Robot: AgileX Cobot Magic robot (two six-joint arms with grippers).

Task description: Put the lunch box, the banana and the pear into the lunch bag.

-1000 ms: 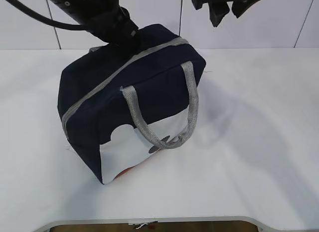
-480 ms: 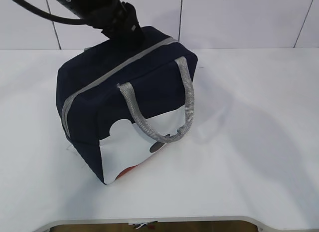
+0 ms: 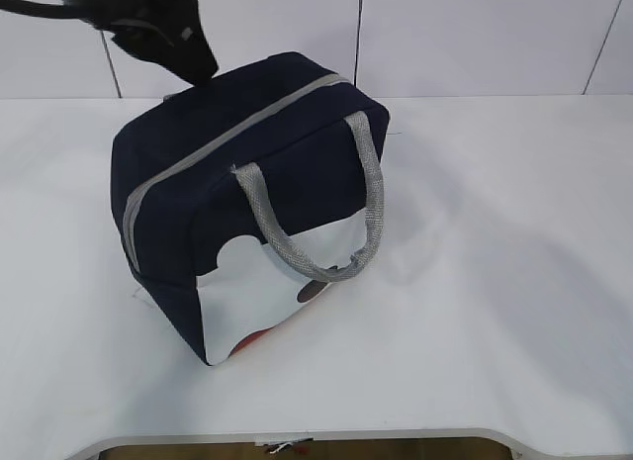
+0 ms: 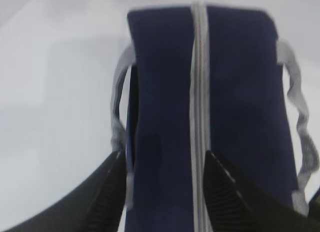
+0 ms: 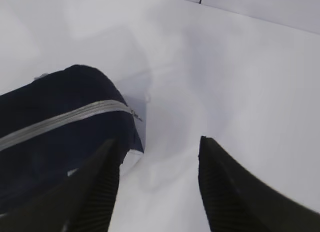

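Standing on the white table point(image 3: 514, 282) is one navy lunch bag point(image 3: 247, 153), zipper point(image 3: 237, 134) closed, two grey handles point(image 3: 371, 193). Both grippers, left point(image 4: 165, 192) and right point(image 5: 157, 187), hang apart-jawed, holding nothing.

A: Bright, even light; the white worktop point(image 3: 514, 282) shows only soft grey shadows right of the lunch bag point(image 3: 198, 183).

B: Any glare?

A: None. The left wrist view is soft and blurred, the zipper point(image 4: 199, 107) smeared; the right wrist view is sharper.

Lunch bag point(image 3: 247, 183) zipped shut, bare table point(image 3: 495, 232) all around
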